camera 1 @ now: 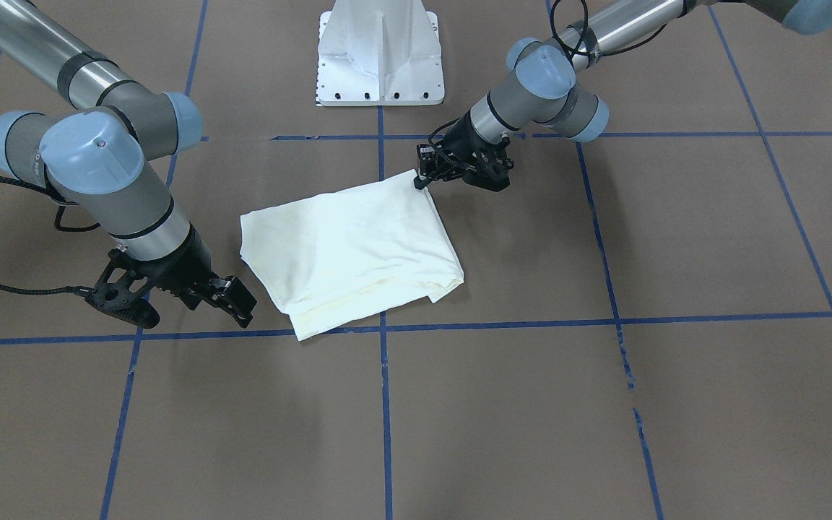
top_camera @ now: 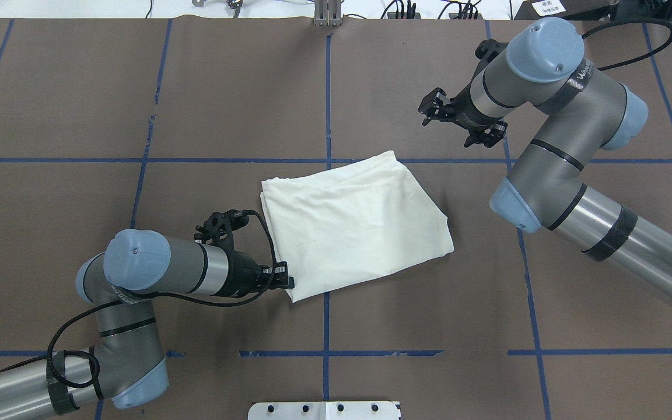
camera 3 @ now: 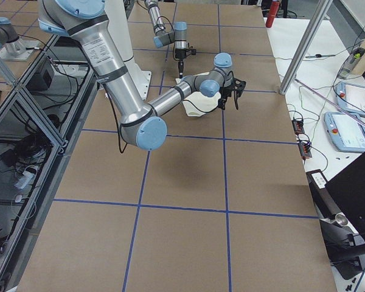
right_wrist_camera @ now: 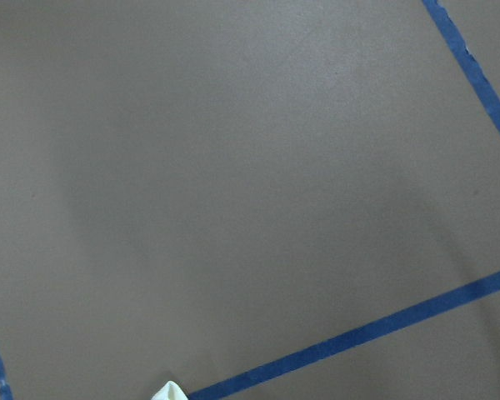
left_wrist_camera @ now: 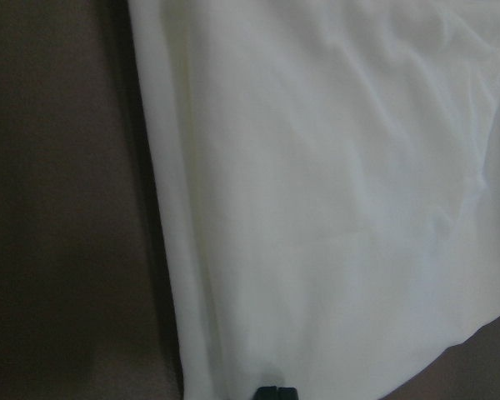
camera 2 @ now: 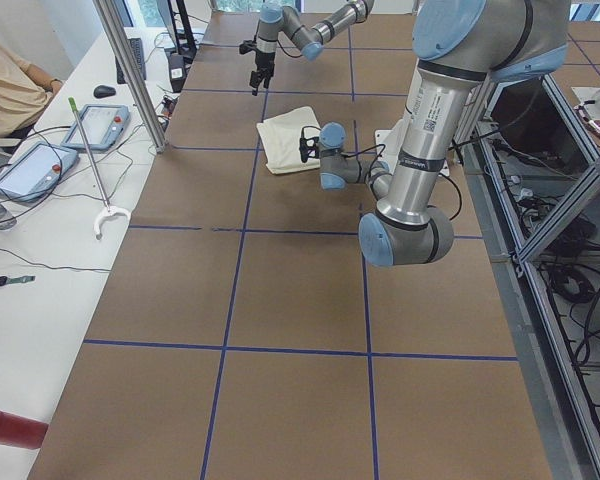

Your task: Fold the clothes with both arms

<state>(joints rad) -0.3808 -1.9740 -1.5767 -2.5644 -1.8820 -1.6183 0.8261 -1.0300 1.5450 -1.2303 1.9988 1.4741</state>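
The cream-white shirt [camera 1: 351,245] lies folded into a flat, roughly square packet in the middle of the table [top_camera: 353,224]; its print is hidden. My left gripper [camera 1: 422,180] sits low at the packet's corner nearest the robot [top_camera: 289,284]. In the left wrist view the shirt [left_wrist_camera: 317,208] fills most of the frame and a closed black fingertip [left_wrist_camera: 271,392] shows at the bottom edge, shut on the fabric. My right gripper [camera 1: 196,310] is open and empty, raised off the far side of the shirt [top_camera: 455,125]. The right wrist view shows only a tiny bit of the shirt [right_wrist_camera: 171,392].
The white base block [camera 1: 380,58] stands at the robot's side of the table. Blue tape lines [top_camera: 327,160] cross the brown table cover. Benches with tablets [camera 2: 40,165] and cables run along the far side, and a person [camera 2: 10,90] sits there.
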